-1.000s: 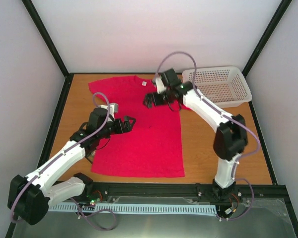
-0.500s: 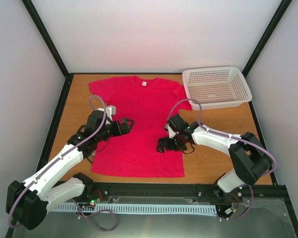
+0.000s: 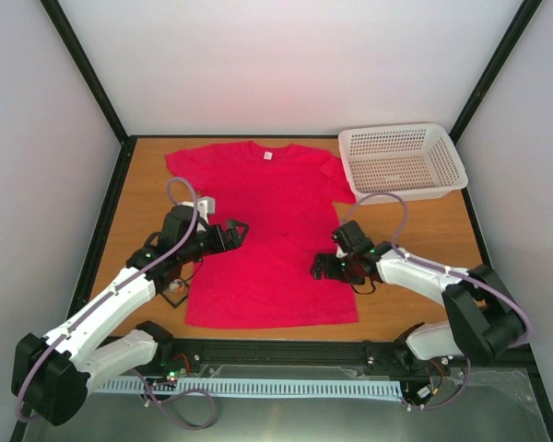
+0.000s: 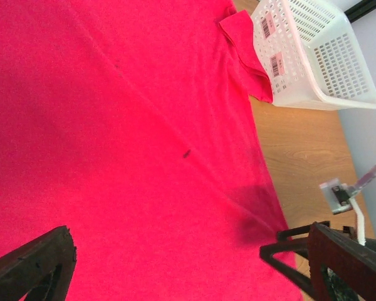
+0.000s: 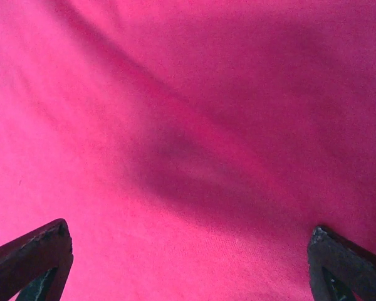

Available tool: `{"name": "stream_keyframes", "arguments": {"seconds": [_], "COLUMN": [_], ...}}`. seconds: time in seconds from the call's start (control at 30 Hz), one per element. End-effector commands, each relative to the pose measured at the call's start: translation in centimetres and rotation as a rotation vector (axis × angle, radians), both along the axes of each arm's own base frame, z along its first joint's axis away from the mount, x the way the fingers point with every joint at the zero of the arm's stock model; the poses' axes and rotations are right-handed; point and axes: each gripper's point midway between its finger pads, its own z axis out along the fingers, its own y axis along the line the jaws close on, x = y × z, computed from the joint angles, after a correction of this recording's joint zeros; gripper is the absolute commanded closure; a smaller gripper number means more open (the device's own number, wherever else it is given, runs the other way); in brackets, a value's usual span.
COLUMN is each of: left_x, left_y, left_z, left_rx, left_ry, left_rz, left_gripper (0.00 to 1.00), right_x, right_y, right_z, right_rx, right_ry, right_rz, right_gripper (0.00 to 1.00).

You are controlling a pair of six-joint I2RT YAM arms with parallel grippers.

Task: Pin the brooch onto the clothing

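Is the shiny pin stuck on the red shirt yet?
Not yet. Done: the red shirt lies spread flat on the table. In hand: nothing; the left gripper and right gripper are open and empty over it. Left: finding the brooch, which I cannot make out for certain anywhere, picking it up and pinning it on.

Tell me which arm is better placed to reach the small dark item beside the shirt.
Left, likely: the item lies right beside the left arm, while the right pincer is open over the far side of the shirt.
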Motion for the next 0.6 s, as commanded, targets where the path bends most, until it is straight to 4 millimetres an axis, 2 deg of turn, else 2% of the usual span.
{"name": "stream_keyframes", "arguments": {"seconds": [0.0, 0.07, 0.17, 0.3, 0.43, 0.5, 0.57], "left_x": [0.3, 0.3, 0.5, 0.8, 0.7, 0.5, 0.3], "left_y": [-0.2, -0.4, -0.4, -0.4, -1.1, -2.0, -3.1], "left_z": [0.6, 0.4, 0.2, 0.2, -0.2, -0.6, -1.4], "left_rx": [0.014, 0.017, 0.025, 0.033, 0.016, -0.011, -0.025], "left_ry": [-0.016, -0.011, -0.009, -0.013, 0.002, 0.011, 0.040], "left_rz": [-0.009, -0.014, -0.015, -0.015, -0.044, -0.090, -0.148], "left_gripper": [0.00, 0.00, 0.00, 0.00, 0.00, 0.00, 0.00], "right_x": [-1.3, -0.8, -0.4, 0.7, 4.0, 6.2, 8.3], "right_y": [-6.2, -5.6, -3.4, -1.7, -3.0, -4.0, -5.0], "right_z": [-2.2, -1.5, 0.3, 4.3, 8.3, 9.9, 10.7], "right_rx": [-0.175, -0.141, -0.053, 0.028, 0.013, 0.006, -0.021], "right_ry": [0.043, 0.026, 0.007, -0.084, -0.223, -0.268, -0.302], "right_rz": [-0.172, -0.139, -0.035, 0.053, 0.017, -0.024, -0.050], "right_gripper": [0.00, 0.00, 0.00, 0.00, 0.00, 0.00, 0.00]}}
